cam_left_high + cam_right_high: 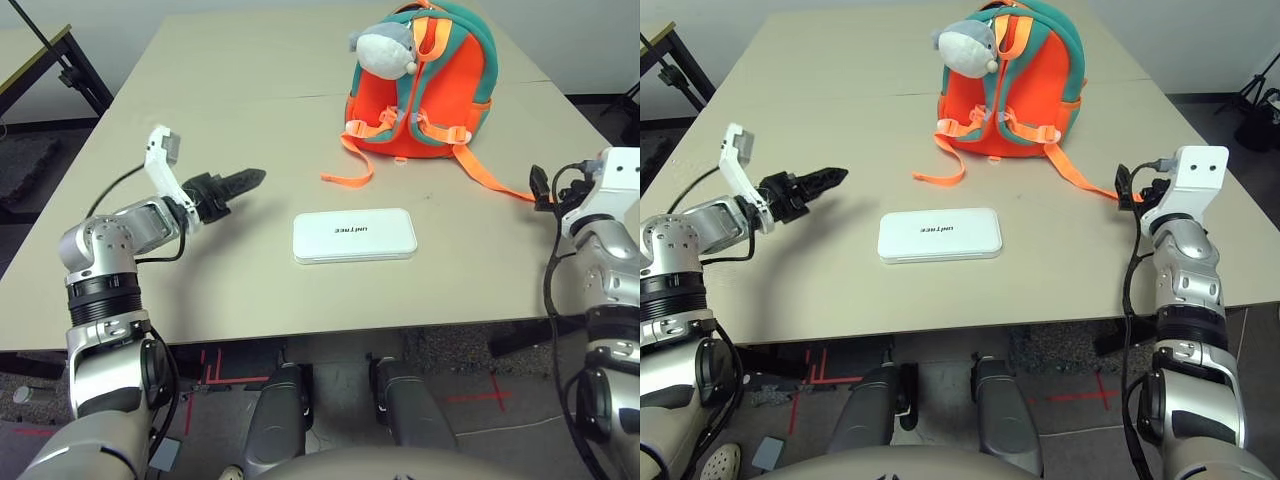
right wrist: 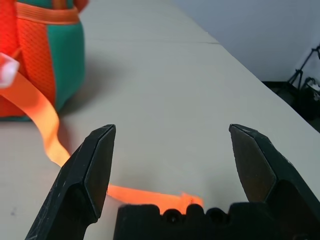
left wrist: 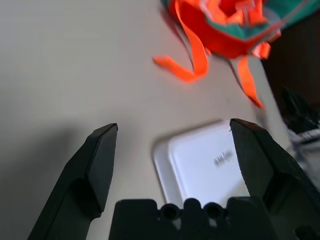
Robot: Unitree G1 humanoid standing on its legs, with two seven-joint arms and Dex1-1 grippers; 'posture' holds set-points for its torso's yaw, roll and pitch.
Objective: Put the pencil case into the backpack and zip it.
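Pencil case: the flat white pencil case lies flat on the beige desk, near its front edge and roughly centred between the two arms, grey lettering facing up.
Backpack: the orange and teal backpack stands upright farther back on the desk, well apart from the pencil case, straps facing the robot.
Plush toy: a grey-white plush animal hangs at the upper front of the backpack.
Straps: orange straps trail loose over the desk toward the front; one long strap runs out toward the right gripper.
Left gripper: the left gripper hovers above the desk beside the pencil case, on its left, pointing toward it; its jaws stand wide apart and hold nothing.
Right gripper: the right gripper hangs at the desk's right edge, just over the end of the long strap, jaws spread wide and empty.
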